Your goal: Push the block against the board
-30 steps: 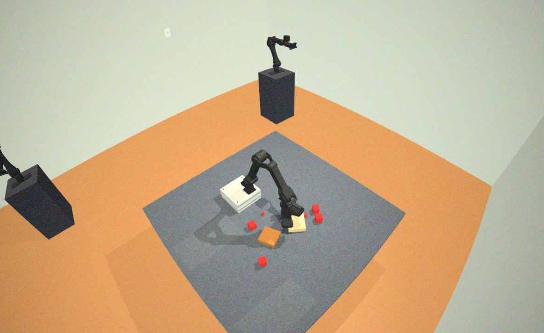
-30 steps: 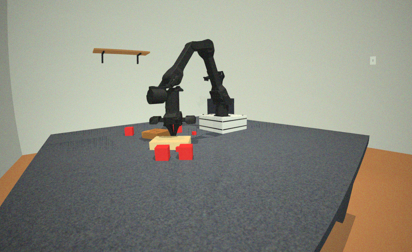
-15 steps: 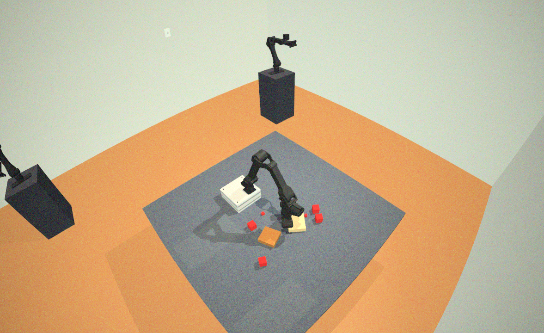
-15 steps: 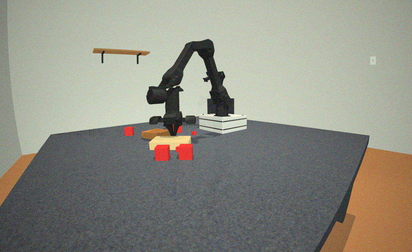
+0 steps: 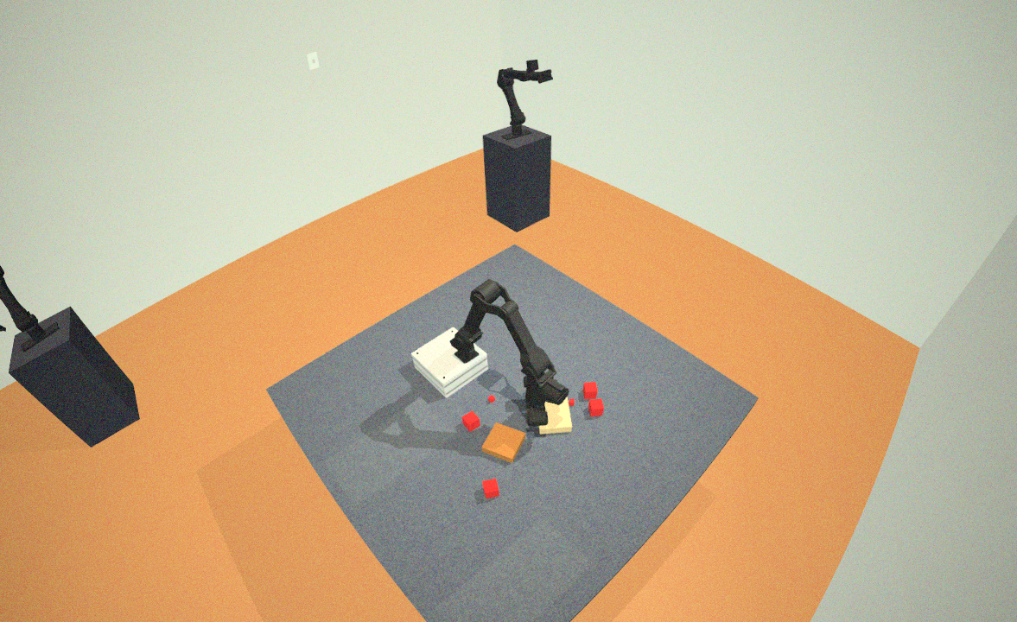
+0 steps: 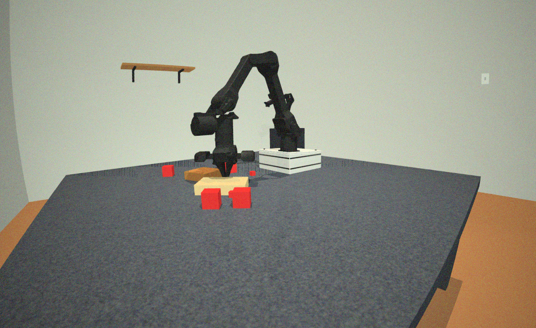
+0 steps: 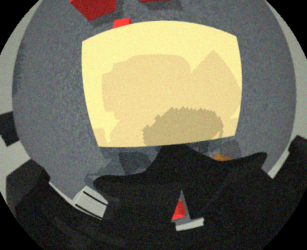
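A cream rectangular slab [image 5: 556, 419] [image 6: 221, 186] [image 7: 160, 42], which looks like the board, lies flat. An orange piece [image 5: 505, 441] [image 6: 201, 174], which looks like the square block, lies flat and turned relative to it. A gap separates the two. Only a sliver of the orange piece [image 7: 222, 157] shows in the wrist view. My gripper [image 6: 225, 175] [image 7: 169, 142] is shut on nothing and points down, with its tips low at the cream slab's robot-side edge. Whether they touch it is unclear. The fingertips are hidden in the top view.
Two red cubes [image 5: 589, 390] [image 5: 596, 407] lie beyond the slab. A small red piece [image 5: 571, 402] [image 7: 121, 23] is close against its far side. Other red cubes [image 5: 471, 421] [image 5: 491, 488] lie around the orange piece. The white base [image 5: 449, 371] [image 6: 290, 163] carries my arm.
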`<state>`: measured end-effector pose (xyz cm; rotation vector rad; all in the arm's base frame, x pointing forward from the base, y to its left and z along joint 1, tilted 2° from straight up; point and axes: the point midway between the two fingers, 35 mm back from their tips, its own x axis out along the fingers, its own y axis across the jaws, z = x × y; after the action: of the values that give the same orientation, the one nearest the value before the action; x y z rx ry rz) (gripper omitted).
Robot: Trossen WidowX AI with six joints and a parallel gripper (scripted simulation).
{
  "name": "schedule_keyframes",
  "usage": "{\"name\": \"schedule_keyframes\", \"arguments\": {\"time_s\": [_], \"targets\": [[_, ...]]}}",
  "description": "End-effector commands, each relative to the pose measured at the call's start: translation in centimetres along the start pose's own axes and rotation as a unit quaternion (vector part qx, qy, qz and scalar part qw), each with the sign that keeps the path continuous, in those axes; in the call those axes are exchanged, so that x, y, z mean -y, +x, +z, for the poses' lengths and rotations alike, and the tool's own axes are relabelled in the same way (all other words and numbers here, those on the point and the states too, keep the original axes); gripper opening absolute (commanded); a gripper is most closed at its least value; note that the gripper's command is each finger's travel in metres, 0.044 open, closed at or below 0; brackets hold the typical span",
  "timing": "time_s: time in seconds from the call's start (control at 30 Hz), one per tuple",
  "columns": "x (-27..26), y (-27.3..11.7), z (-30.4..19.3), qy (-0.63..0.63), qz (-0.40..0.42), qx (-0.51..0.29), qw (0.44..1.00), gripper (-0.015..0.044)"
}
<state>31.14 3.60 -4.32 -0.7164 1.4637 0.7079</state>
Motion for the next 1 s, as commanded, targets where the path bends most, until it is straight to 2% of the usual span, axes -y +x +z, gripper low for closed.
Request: {"name": "schedule_keyframes", "arguments": {"time_s": [0.0,0.9,0.97], "targets": [[-0.2,0.1,-0.1,-0.002,0.003,0.004,1.000,0.0000],[0.1,0.2,-4.5,-0.002,0.003,0.002,1.000,0.0000],[0.2,-1.0,-3.9,-0.001,0.003,0.002,1.000,0.0000]]}}
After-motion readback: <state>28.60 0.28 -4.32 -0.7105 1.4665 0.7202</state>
